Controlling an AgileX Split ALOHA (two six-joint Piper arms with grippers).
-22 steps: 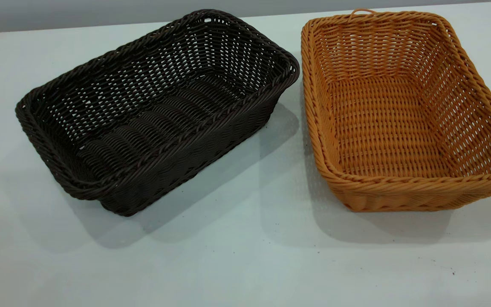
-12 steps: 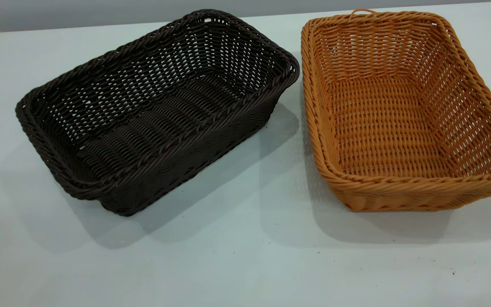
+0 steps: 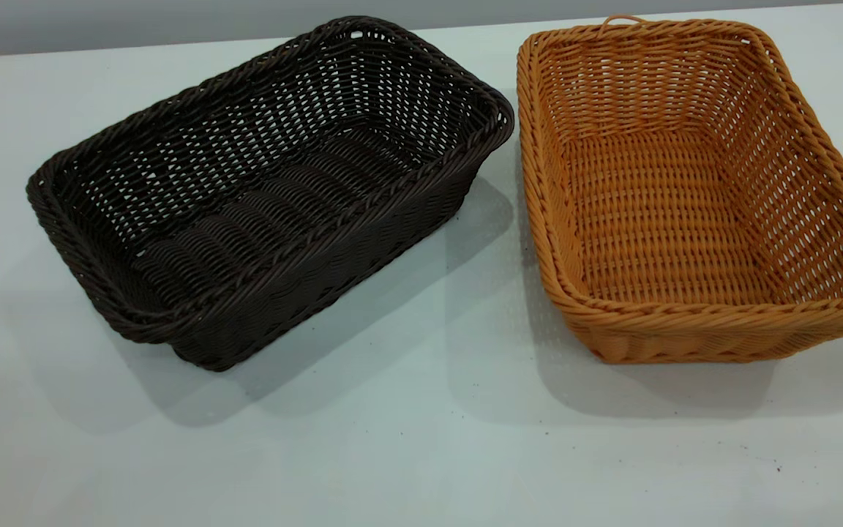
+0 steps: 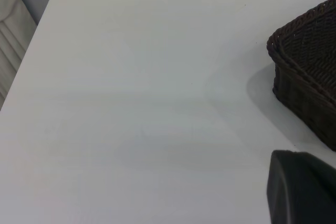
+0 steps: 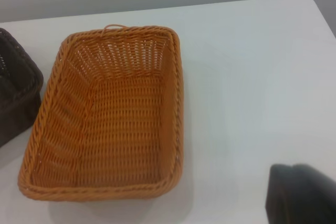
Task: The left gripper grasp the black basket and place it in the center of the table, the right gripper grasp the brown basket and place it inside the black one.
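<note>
Barely in view at a corner of the left wrist view: the left gripper [image 4: 302, 187], a dark rounded shape hanging above bare table [image 3: 421, 454]; fingers not visible, so cannot tell whether spread or pressed together. Touching nothing. Near it, 1 corner of the black basket [image 4: 307, 72], sitting flat on the white surface, well apart from the gripper.

Likewise at a corner of the right wrist view: the right gripper [image 5: 302, 195], a dark blurred mass over the table; cannot tell how its fingers stand. Holding nothing. Beyond it, the brown basket [image 5: 107, 114], upright and empty, small loop at its far short end.

Seen from the exterior view: 2 baskets side by side toward the far edge of the table, neither arm showing. Black basket [image 3: 268, 190] on the left half, turned at an angle, 1 corner reaching toward the brown basket [image 3: 692, 190]. Brown basket on the right half, close to the right edge. Narrow strip of tabletop between them; not touching. Both resting on their bases, open side up.
</note>
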